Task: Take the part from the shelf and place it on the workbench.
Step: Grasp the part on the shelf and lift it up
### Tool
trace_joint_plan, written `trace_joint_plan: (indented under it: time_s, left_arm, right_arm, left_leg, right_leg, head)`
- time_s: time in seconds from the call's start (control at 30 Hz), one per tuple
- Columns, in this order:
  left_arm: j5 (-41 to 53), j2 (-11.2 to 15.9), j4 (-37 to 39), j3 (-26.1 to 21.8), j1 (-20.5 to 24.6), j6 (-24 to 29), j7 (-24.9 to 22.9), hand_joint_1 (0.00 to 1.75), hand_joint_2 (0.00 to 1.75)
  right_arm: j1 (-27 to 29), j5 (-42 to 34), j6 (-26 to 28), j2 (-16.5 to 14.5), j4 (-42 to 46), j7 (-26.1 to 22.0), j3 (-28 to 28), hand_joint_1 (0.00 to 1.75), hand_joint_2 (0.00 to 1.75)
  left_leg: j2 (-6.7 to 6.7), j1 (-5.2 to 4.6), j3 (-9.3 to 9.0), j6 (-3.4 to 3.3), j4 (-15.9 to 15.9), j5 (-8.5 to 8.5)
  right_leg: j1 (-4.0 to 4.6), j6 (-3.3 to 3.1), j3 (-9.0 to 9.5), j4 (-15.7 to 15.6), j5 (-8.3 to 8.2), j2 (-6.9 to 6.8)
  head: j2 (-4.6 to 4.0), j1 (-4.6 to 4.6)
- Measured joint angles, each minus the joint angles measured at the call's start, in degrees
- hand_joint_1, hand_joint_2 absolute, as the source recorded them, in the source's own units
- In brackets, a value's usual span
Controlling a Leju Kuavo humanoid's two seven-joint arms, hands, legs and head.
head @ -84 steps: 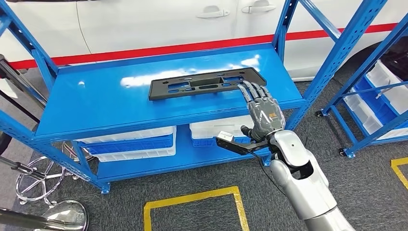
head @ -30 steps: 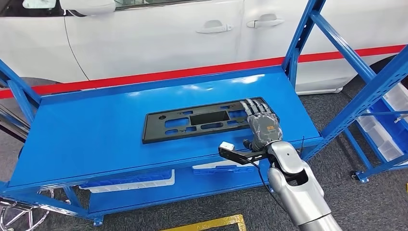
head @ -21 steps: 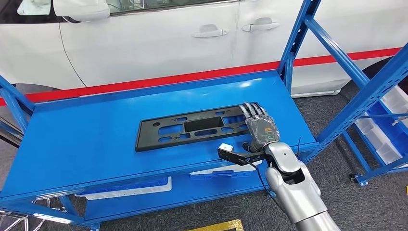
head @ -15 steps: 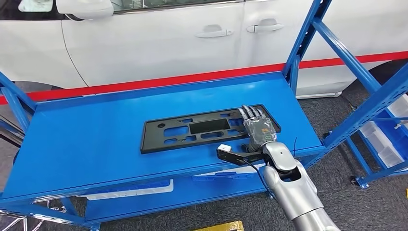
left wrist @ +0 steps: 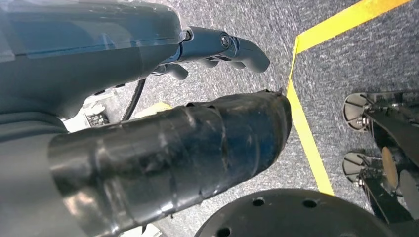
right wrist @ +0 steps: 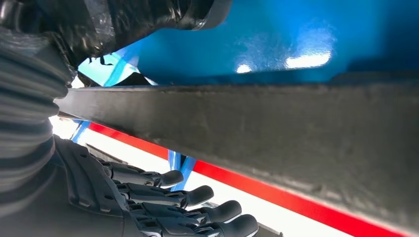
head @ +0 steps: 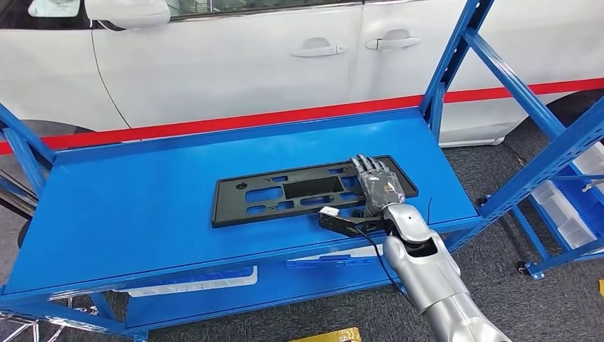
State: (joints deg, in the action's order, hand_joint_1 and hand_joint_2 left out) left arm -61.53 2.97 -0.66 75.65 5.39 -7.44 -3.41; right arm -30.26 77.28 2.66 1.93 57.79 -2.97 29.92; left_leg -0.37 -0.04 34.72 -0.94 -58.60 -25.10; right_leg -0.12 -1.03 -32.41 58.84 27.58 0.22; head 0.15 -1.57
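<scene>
Black part point(head: 310, 190): flat slotted plastic plate on the shelf point(head: 142, 206) top, prob. light, stiff, thin. Best to take it at the right end edge. Right hand point(head: 377, 187) fingers extended over that end, thumb below edge; firm grasp cannot be told. Left hand point(left wrist: 148, 98) hangs, holding nothing.

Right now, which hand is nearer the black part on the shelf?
Right. The right hand lies over the black part's right end; the left hand hangs above the carpet.
</scene>
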Motion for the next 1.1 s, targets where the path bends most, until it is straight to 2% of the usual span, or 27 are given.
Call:
trace_joint_plan:
  time_s: [0.13,0.27,0.47,0.6,0.83,1.03,1.1]
  left_arm:
    - [-0.43,0.0,0.0,0.4,0.01,-0.25,0.09,0.0,0.0]
    - [-1.25,0.0,0.0,1.14,0.04,-0.28,0.34,0.0,0.0]
    - [-2.51,0.0,0.0,1.55,0.05,-0.08,0.44,0.0,0.0]
    - [-2.66,0.0,0.0,1.58,0.06,-0.04,0.44,0.0,0.0]
    - [-3.15,-0.39,-0.02,2.02,0.16,0.4,-0.39,0.0,0.0]
    - [-2.36,-1.74,-0.37,3.57,0.32,1.91,-1.97,0.0,0.0]
    - [-3.37,-1.87,-0.5,3.83,0.3,2.12,-1.24,0.0,0.87]
  right_arm:
    - [-2.21,0.67,0.95,-0.86,-3.74,1.07,-0.15,0.0,1.75]
    - [-4.73,1.01,2.04,-2.06,-8.36,1.47,-0.68,1.44,1.75]
    - [-6.18,1.81,2.62,-3.93,-12.92,1.18,-1.34,1.47,1.75]
    - [-6.98,1.92,2.75,-4.45,-14.18,1.11,-1.58,1.74,1.75]
    - [-7.36,2.08,3.56,-4.48,-14.87,0.32,-2.03,1.75,1.75]
    - [-5.83,1.07,5.75,-2.16,-14.7,-2.0,-3.57,1.75,1.75]
    - [-5.58,1.22,5.72,-1.95,-14.3,-2.51,-3.89,1.75,1.75]
  left_leg:
    - [0.02,0.03,-0.13,0.0,0.0,0.0]
    - [0.03,0.1,-0.27,0.02,0.0,0.01]
    - [0.03,0.18,-0.31,0.03,0.0,0.02]
    - [0.03,0.19,-0.32,0.03,0.0,0.02]
    - [0.06,0.2,-0.35,0.04,0.0,0.01]
    - [-0.02,0.2,-0.41,0.02,0.0,0.0]
    - [-0.02,0.19,-0.41,0.01,0.0,0.0]
  right_leg:
    - [0.0,0.0,0.1,0.0,0.0,0.02]
    - [0.09,-0.01,0.22,0.02,0.0,0.06]
    - [0.18,-0.01,0.24,0.06,0.0,0.08]
    - [0.21,-0.02,0.24,0.07,0.01,0.09]
    - [0.2,0.0,0.21,0.06,0.03,0.09]
    - [0.16,0.13,0.32,0.06,0.12,-0.01]
    - [0.18,0.15,0.39,0.06,0.12,-0.01]
  head:
    - [0.0,0.0]
    - [0.0,0.0]
    - [0.0,0.0]
    - [0.0,0.0]
    - [0.0,0.0]
    - [0.0,0.0]
    - [0.0,0.01]
